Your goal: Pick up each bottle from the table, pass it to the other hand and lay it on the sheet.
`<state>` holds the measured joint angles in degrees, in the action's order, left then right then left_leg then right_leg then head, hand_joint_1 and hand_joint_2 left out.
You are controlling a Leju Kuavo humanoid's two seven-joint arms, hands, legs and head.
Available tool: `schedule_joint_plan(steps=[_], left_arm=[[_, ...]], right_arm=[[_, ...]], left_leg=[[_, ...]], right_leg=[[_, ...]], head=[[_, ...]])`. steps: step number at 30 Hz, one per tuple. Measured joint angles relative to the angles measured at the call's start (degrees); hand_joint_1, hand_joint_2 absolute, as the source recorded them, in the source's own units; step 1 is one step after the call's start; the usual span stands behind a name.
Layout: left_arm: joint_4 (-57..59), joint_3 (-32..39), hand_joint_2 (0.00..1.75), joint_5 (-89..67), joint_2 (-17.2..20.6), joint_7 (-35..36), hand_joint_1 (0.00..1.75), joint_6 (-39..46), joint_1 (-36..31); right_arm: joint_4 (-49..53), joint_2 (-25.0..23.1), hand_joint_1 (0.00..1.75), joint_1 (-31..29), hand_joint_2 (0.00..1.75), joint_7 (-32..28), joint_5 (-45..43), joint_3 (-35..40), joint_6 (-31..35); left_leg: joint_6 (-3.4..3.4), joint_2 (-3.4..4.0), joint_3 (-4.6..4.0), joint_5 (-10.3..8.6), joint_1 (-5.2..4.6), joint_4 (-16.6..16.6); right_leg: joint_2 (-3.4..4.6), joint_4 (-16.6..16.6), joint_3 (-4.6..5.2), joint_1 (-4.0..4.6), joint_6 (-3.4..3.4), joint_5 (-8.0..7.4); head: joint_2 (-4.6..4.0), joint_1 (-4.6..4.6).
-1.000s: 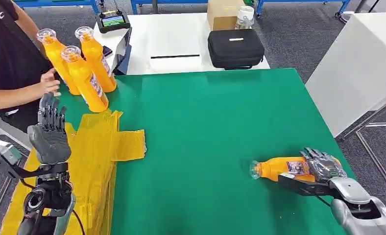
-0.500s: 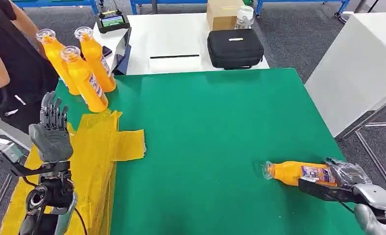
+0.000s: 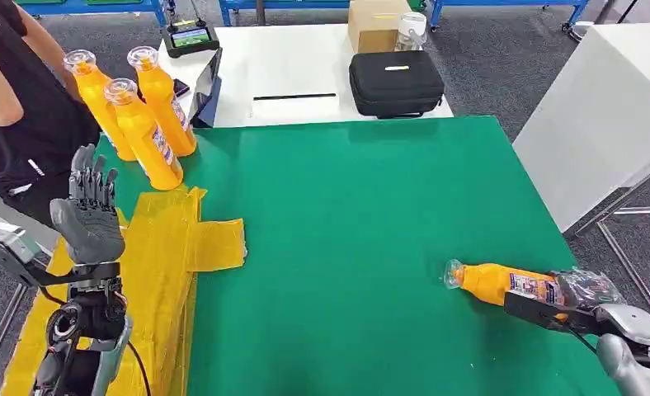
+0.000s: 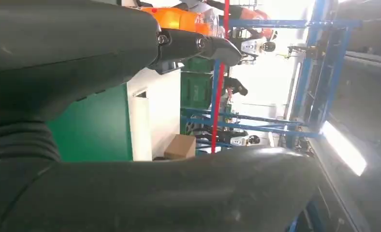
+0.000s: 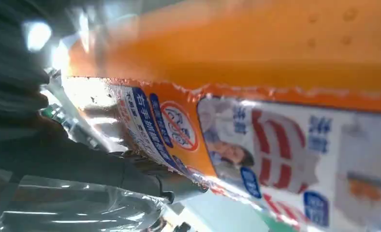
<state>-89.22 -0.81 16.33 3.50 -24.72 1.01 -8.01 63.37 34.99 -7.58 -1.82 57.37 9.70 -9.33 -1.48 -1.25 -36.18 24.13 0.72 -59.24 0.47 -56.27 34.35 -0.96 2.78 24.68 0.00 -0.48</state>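
Observation:
An orange bottle (image 3: 503, 282) lies sideways near the green table's right front corner, clear cap pointing left. My right hand (image 3: 581, 290) grips its label end; up close the right wrist view has the orange body and printed label (image 5: 256, 145) against my fingers. My left hand (image 3: 89, 216) is raised upright with its fingers apart and holds nothing, above the crumpled yellow sheet (image 3: 161, 264) at the table's left front. Three more orange bottles (image 3: 144, 132) stand upright at the far left corner, just beyond the sheet.
A person in a black top (image 3: 25, 107) stands at the left by the standing bottles. Behind the green table (image 3: 363, 190) a white table carries a black case (image 3: 396, 81), a cardboard box (image 3: 378, 23) and a tablet (image 3: 190, 35). A white panel (image 3: 610, 107) stands to the right.
My right hand has dragged the lying bottle toward the table's right front corner. The person's hand has drawn back from the standing bottles. My left hand has risen slightly.

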Motion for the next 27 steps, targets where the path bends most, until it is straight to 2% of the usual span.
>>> schedule_joint_plan(steps=[5,10,12,13,16,20,24,27], left_arm=[[0.5,0.0,0.0,0.0,0.1,0.0,0.0,0.0,-0.5],[1.0,0.0,0.0,0.1,0.1,0.0,0.0,0.0,-1.1],[1.3,0.0,0.0,0.0,0.1,0.7,0.0,0.4,-1.1],[1.5,0.0,1.75,0.0,0.2,1.5,0.0,0.7,-1.2],[2.5,-0.5,1.75,1.1,0.2,3.2,0.0,0.9,-1.3],[3.6,-1.6,1.75,3.9,0.2,2.9,0.0,1.4,-1.3],[3.6,-3.3,1.75,6.1,0.0,3.2,0.0,1.9,-0.2],[3.6,-3.5,1.75,6.3,-0.1,3.2,0.0,1.9,-0.1]], right_arm=[[-3.1,-0.7,1.75,-2.8,1.75,-5.1,-6.2,0.5,-1.4],[-5.1,-1.8,1.75,-4.5,1.75,-6.6,-8.5,1.4,-1.6],[-5.2,-2.7,1.75,-4.8,1.75,-10.2,-14.0,1.3,-3.0],[-5.2,-3.4,1.75,-5.2,1.75,-12.8,-19.0,1.3,-4.5],[-4.3,-7.7,1.75,-5.8,1.75,-19.5,-32.4,1.6,-10.6],[-3.6,-14.9,1.75,-9.2,1.75,-20.9,-45.2,3.7,-14.9],[-3.3,-20.5,1.75,-14.5,1.75,-21.0,-49.0,7.0,-13.1],[-3.3,-21.0,1.75,-14.8,1.75,-20.9,-49.0,7.3,-12.7]], left_leg=[[0.05,0.16,0.15,0.08,0.03,0.0],[0.1,0.49,0.3,0.11,0.14,0.0],[0.1,0.52,0.29,0.1,0.2,0.0],[0.12,0.68,0.28,0.11,0.28,0.0],[0.15,0.77,0.26,0.09,0.32,0.0],[0.29,0.67,-0.09,-0.24,0.32,0.0],[0.32,0.66,-0.18,-0.29,0.33,0.0],[0.32,0.67,-0.19,-0.29,0.33,0.0]], right_leg=[[0.28,0.0,-0.04,0.08,-0.16,-0.11],[0.56,0.0,-0.08,0.2,-0.25,-0.17],[0.59,0.0,-0.11,0.25,-0.28,-0.19],[0.67,0.0,-0.11,0.33,-0.39,-0.26],[0.81,0.0,-0.08,0.36,-0.41,-0.29],[0.75,-0.2,0.33,0.35,-0.48,-0.42],[0.73,-0.2,0.42,0.34,-0.48,-0.42],[0.73,-0.2,0.43,0.34,-0.48,-0.42]], head=[[0.0,0.0],[0.0,0.0],[0.0,0.0],[0.0,0.02],[0.0,-0.04],[0.0,-0.04],[0.0,-0.02],[0.0,-0.02]])
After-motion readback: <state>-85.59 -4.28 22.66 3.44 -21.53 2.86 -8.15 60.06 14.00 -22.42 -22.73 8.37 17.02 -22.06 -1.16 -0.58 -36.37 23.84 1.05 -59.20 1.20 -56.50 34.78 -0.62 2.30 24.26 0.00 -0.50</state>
